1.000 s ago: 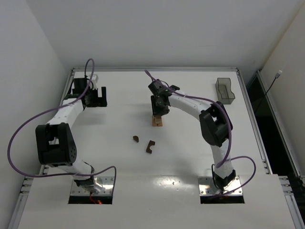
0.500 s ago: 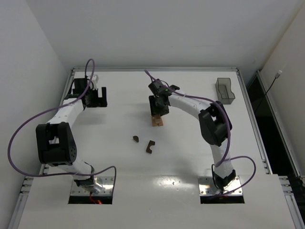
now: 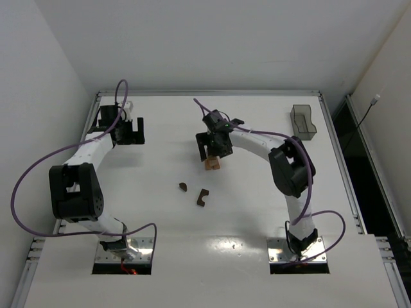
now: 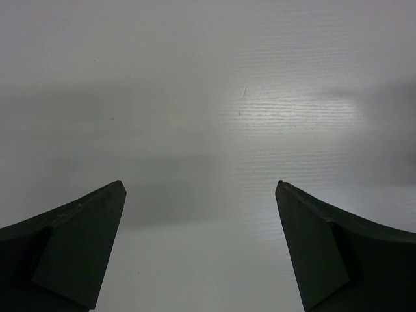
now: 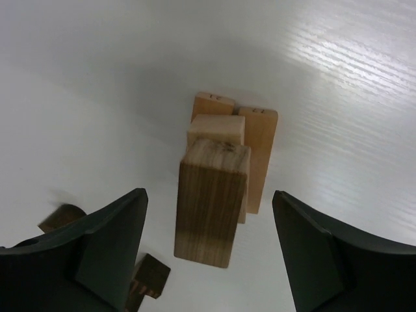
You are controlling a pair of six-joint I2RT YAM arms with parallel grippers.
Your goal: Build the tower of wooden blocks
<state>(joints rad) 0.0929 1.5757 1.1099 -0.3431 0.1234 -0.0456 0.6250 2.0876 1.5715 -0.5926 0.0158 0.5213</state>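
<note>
- On the far left of the table (image 3: 160,224), my left claw (image 4: 201,188) hung with its jaws spread wide. Nothing lay between them, only bare white surface below.
- Toward the middle, two dark brown wood blocks (image 3: 183,187) lay flat on the table, near each other but not touching. The right-hand one (image 3: 203,197) was notched. Both sat apart from the stack, on its near-left side.
- The tower (image 3: 212,163) stood just right of those, near the table's centre. From the right wrist camera it showed as a tight cluster of upright tan blocks (image 5: 211,208) touching one another. The nearest one was darker toward its base.
- My right claw (image 5: 208,195) was over the tower with its jaws fairly wide, one finger (image 5: 110,247) on each side of the stack. I saw a clear gap on both sides, so it gripped nothing.
- At the far right corner sat a grey translucent tray (image 3: 303,120), well apart from everything else.
</note>
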